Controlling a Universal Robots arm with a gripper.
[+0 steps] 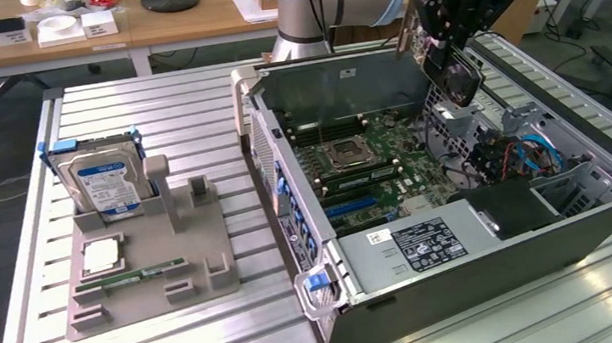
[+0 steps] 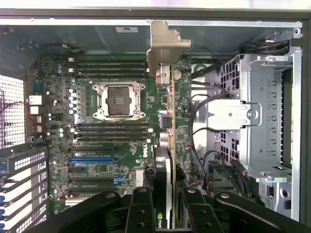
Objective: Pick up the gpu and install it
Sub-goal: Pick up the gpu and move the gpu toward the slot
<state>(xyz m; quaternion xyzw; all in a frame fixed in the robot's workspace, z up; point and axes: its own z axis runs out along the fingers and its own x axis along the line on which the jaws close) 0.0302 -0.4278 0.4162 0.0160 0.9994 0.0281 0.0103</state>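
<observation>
The gpu (image 1: 449, 71) hangs in the air above the open computer case (image 1: 498, 262), over its far right part. My gripper (image 1: 447, 37) is shut on the card's upper portion. Its black cooler face with a round fan is turned toward the exterior view's left front. In the wrist view the gpu (image 2: 168, 121) appears edge-on, its silver end bracket (image 2: 164, 46) pointing away from me, and my gripper (image 2: 167, 213) clamps it from both sides. Beneath it lies the green motherboard (image 2: 97, 170) with a blue slot (image 2: 92, 159) and black slots beside it.
The empty processor socket (image 2: 118, 99) sits mid-board, and a metal drive cage (image 2: 262, 121) with cables fills the case's other side. On the exterior view's left a grey holder (image 1: 170, 284) carries a hard drive (image 1: 106, 182), a processor chip (image 1: 100, 256) and a memory stick (image 1: 135, 276).
</observation>
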